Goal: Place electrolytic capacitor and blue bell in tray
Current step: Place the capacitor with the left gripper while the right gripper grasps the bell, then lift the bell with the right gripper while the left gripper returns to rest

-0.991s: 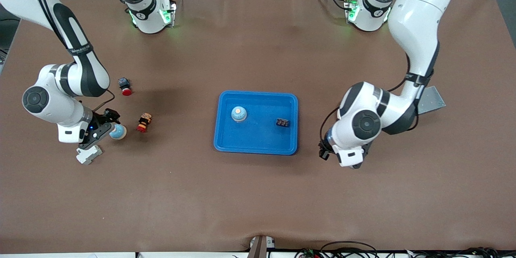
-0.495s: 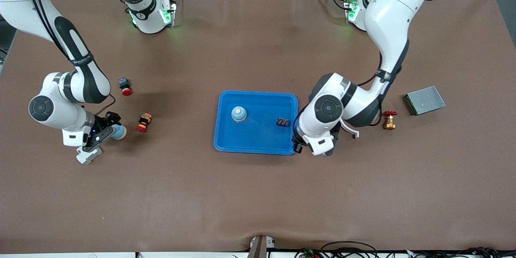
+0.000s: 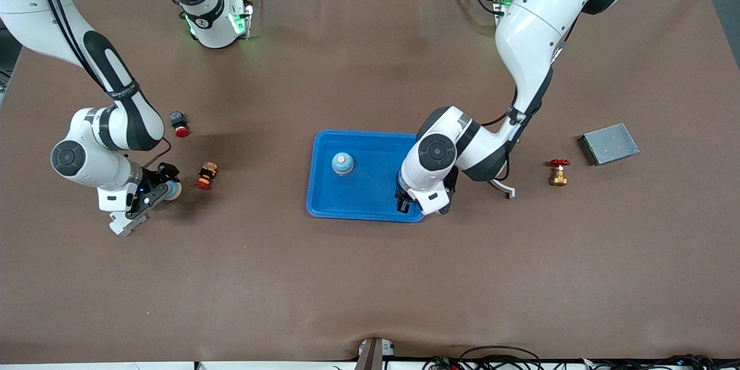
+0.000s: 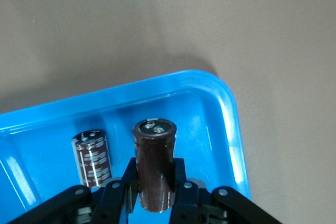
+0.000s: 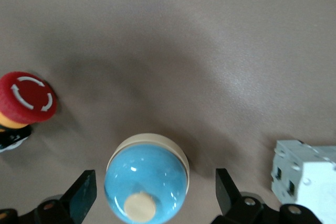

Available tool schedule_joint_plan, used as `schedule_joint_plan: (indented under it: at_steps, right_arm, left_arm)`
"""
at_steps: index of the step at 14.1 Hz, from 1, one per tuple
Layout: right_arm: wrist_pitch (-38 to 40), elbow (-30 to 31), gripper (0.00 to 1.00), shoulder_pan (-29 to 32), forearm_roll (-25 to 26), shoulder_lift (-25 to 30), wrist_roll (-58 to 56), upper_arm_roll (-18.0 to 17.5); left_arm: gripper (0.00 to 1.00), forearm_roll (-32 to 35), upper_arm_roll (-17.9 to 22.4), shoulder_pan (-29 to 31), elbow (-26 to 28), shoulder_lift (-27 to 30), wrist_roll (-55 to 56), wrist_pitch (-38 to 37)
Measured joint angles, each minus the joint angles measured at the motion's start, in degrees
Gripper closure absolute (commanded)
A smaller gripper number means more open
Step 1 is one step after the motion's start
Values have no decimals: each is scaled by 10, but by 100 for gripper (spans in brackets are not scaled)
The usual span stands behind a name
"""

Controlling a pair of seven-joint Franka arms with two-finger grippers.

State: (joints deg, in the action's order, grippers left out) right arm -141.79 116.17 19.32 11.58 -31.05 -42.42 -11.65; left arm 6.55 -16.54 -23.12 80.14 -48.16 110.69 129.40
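The blue tray (image 3: 370, 199) lies mid-table; its rim also shows in the left wrist view (image 4: 231, 124). One blue bell (image 3: 342, 163) stands in it. My left gripper (image 3: 404, 201) (image 4: 154, 184) is over the tray's corner nearest the left arm's end, shut on a dark brown electrolytic capacitor (image 4: 154, 148). A second capacitor (image 4: 92, 158) rests in the tray. My right gripper (image 3: 157, 189) (image 5: 155, 192) is open, a finger on either side of another blue bell (image 3: 172, 189) (image 5: 147, 177) on the table, not touching it.
Near the right gripper are a red-capped button (image 3: 206, 176) (image 5: 26, 98), a second red button (image 3: 180, 125) and a white block (image 3: 122, 222) (image 5: 307, 174). Toward the left arm's end are a brass valve (image 3: 558, 172), a grey metal box (image 3: 610, 143) and a white curved piece (image 3: 504, 188).
My left arm has carried the capacitor from the table at its own end to over the tray's corner. My right gripper has come down from above to around the bell on the table.
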Motion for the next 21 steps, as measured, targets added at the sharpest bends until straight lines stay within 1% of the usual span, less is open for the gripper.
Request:
schedule_joint_plan:
  at_steps: [1,3,4,5,6,7,9,10,13,15,17,19,21]
  right_arm:
    - [-5,0,0,0,0,-5,0,0]
    - [-9,0,0,0,0,-10,0,0]
    - [-9,0,17,0,0,-10,0,0]
    - [-9,0,39,0,0,-10,0,0]
    - [-9,-1,58,0,0,-10,0,0]
    - [-10,-2,72,0,0,-10,0,0]
    - [-8,-6,90,0,1,-9,0,1]
    - [-7,-6,95,0,1,-9,0,1]
    - [-6,-7,95,0,1,-9,0,1]
    - [15,-12,95,0,1,-6,7,-2]
    - [84,-30,95,-4,1,10,40,-11]
    - [189,-65,95,-21,1,44,107,-27]
    - [286,-108,95,-50,-2,77,173,-42]
  left_arm:
    - [1,0,0,-2,-1,-2,0,0]
    - [0,0,0,-6,-2,-2,1,0]
    - [0,0,0,-6,-3,-2,1,0]
    - [0,0,0,-6,-6,-2,1,0]
    - [0,0,1,-6,-9,-1,1,-2]
    - [0,0,4,-5,-13,2,0,-7]
    - [0,5,9,2,-23,17,-18,-28]
    - [0,9,10,9,-27,31,-40,-43]
    - [0,10,11,50,-33,89,-122,-114]
    - [0,10,12,83,-33,127,-189,-164]
    - [0,10,12,116,-32,158,-273,-206]
    - [0,10,13,147,-32,184,-369,-245]
    - [0,10,12,177,-31,205,-462,-264]
